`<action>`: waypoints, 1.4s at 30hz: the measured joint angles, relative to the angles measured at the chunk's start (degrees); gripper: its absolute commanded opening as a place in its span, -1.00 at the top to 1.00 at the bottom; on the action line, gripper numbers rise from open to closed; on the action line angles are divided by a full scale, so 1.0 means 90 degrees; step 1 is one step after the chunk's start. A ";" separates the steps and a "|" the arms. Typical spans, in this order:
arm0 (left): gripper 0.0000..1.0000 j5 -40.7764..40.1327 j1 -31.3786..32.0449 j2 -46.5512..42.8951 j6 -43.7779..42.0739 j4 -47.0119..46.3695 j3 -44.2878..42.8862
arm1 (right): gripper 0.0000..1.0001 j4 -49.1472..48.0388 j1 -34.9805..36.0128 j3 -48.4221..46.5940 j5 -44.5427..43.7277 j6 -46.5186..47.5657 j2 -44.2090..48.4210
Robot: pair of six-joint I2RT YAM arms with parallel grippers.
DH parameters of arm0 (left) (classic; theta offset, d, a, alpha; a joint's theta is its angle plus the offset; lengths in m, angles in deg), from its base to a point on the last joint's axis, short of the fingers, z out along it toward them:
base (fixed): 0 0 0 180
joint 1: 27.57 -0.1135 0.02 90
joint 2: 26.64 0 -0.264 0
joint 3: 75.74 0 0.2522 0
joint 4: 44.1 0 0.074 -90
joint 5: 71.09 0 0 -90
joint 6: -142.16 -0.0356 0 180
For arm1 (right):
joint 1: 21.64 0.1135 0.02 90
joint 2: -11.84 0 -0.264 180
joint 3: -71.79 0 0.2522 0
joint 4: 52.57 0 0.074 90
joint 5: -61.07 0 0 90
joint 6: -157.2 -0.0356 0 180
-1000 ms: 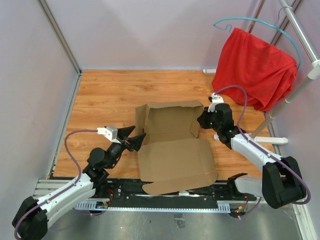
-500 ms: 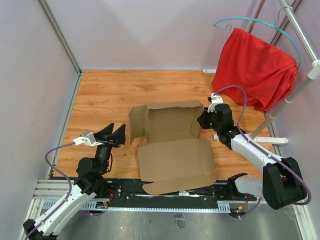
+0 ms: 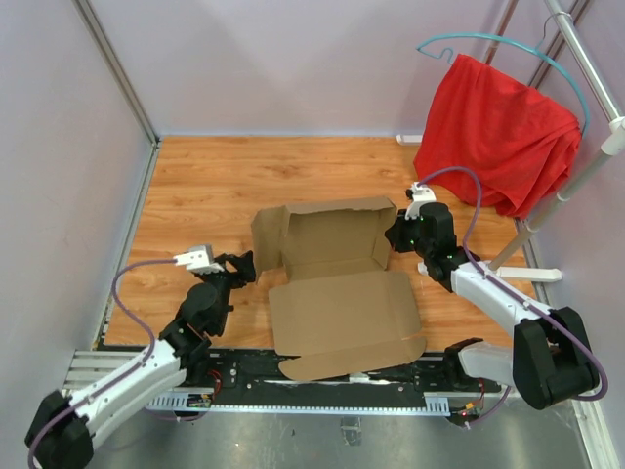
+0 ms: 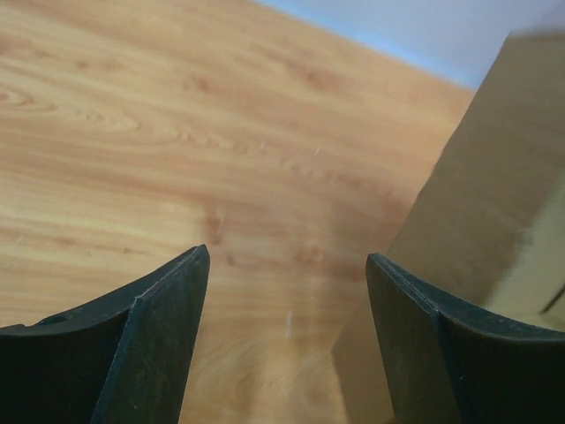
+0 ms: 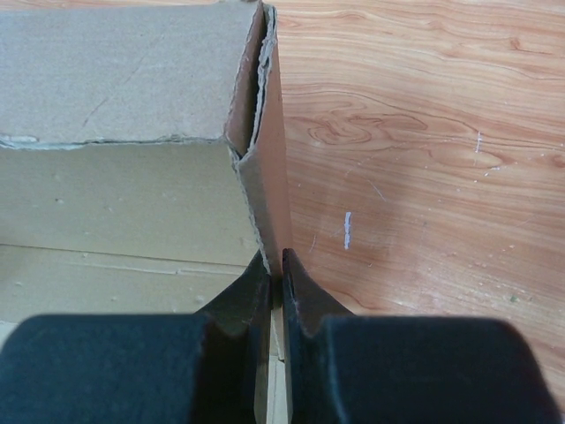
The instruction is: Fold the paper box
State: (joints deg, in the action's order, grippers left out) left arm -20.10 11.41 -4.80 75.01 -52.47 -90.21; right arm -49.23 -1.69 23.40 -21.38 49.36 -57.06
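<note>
counts: you have two arms, one paper box (image 3: 342, 308), one red cloth (image 3: 493, 132) and one hanger (image 3: 488, 38).
left arm (image 3: 137, 366): it reaches from the near left corner toward the box's left side.
left jaws: they stand wide apart with nothing between them, only bare counter (image 3: 205, 186). They sit just beside the box's raised left flap. You cannot tell from either view whether they touch it.
paper box: it lies in the middle of the counter. Its far half has walls standing up, and its near panel lies flat. The nearest flap hangs past the counter's near edge, over the rail.
right jaws: they are clamped together on the box's upright right wall, near its far right corner.
right arm (image 3: 488, 288): it stretches in from the near right.
far right: the red cloth hangs on the teal hanger, well apart from the box.
hard to see: your left wrist view catches only a slice of cardboard, cut off at its right edge. In your right wrist view the jaws hide the lower part of the pinched wall.
</note>
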 measured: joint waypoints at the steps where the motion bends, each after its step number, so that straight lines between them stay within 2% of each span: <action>1: -0.55 0.0129 -0.0012 0.0546 -0.0036 -0.0070 -0.0070 | 0.98 0.0000 0.0000 0.0000 0.0007 0.0002 0.0000; 4: -0.59 0.0464 -0.0032 0.1846 -0.0211 -0.0211 -0.0442 | 0.99 -0.0002 0.0000 0.0000 0.0032 0.0015 0.0000; 7: -0.60 0.0826 -0.0032 0.2375 -0.0415 -0.0566 -0.0622 | 0.99 -0.0002 0.0000 0.0000 0.0056 0.0032 0.0000; 10: -0.61 0.1205 -0.0039 0.2290 -0.0595 -0.0889 -0.0622 | 0.99 -0.0002 0.0002 0.0000 0.0100 0.0041 -0.0002; 18: -0.61 0.2142 -0.0051 0.1256 -0.0826 -0.1549 -0.0160 | 0.98 -0.0075 0.0002 -0.0002 0.0219 0.0087 -0.0063; 30: -0.61 0.3220 -0.0063 0.2480 -0.0821 -0.2064 -0.0165 | 0.98 -0.0100 0.0002 -0.0002 0.0325 0.0131 -0.0073; 36: -0.59 0.3388 -0.0063 0.2540 -0.0816 -0.2312 -0.0182 | 0.99 -0.0102 0.0112 -0.0002 0.0325 0.0131 -0.0073; 42: -0.50 0.3444 -0.0063 0.3084 -0.0821 -0.2351 -0.0481 | 0.98 -0.0240 0.0532 0.0107 0.0199 0.0134 -0.0005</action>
State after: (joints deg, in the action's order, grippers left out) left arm 10.90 10.84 22.96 67.62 -73.63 -94.54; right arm -51.39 3.10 24.36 -19.59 50.56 -57.11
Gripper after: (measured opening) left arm 0.775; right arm 0.055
